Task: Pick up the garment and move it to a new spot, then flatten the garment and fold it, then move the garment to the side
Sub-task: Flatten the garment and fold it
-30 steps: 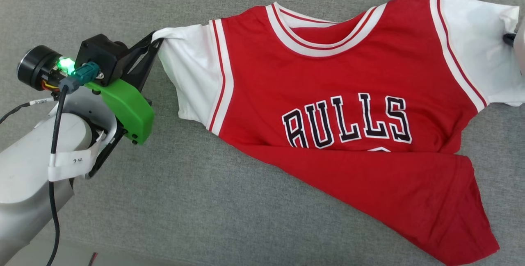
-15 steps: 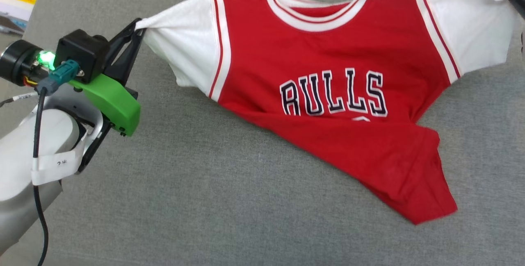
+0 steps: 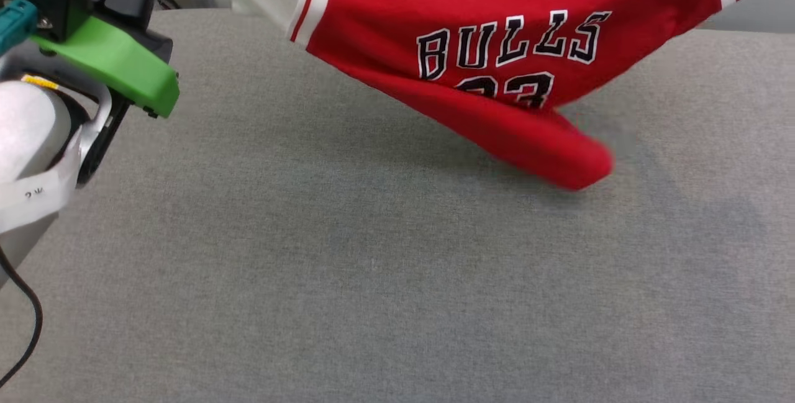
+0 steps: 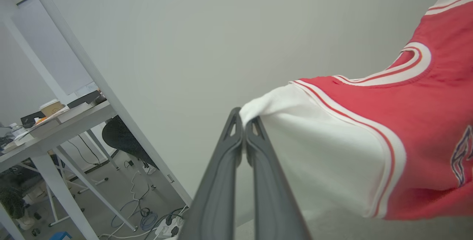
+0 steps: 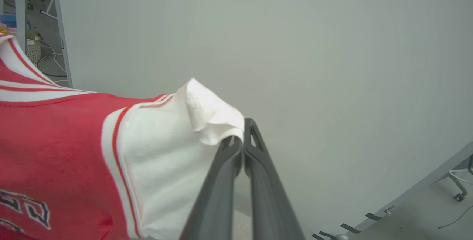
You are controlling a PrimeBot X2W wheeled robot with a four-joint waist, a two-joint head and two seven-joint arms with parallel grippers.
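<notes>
Far left in the left wrist view we see a desk (image 4: 55, 129) w/ a paper cup (image 4: 51, 107) on it, a black chair (image 4: 122, 140) by it & wires (image 4: 147, 210) on the floor. Next comes our left gripper (image 4: 244, 121). Its 2 dark fingers (image 4: 221, 173) are pressed together, & the tip of the left sleeve (image 4: 314, 147) of the shirt (image 4: 425, 121) is pinched btw them. The sleeve is white & pulled tight.

In the head view the gripper's green part (image 3: 112, 67) sits top left, up above the grey cloth top (image 3: 372, 266). The shirt is up in the air, spread wide from left to right along the top edge. It's red w/ black letters BULLS (image 3: 512, 43) & part of a number (image 3: 506, 89) below them. Its bottom end (image 3: 559, 164) hangs low, folded over, right by the grey cloth top. That bit is blurry, so we can't tell if it touches.

On the right, our right gripper (image 5: 242, 132) also has its own 2 fingers (image 5: 218, 188) squeezed together, clamped on the tip of the right sleeve (image 5: 166, 151). That sleeve is white too, w/ a little flap (image 5: 210, 118) flopped over by the finger tips. A plain pale wall (image 5: 332, 66) is behind it.
</notes>
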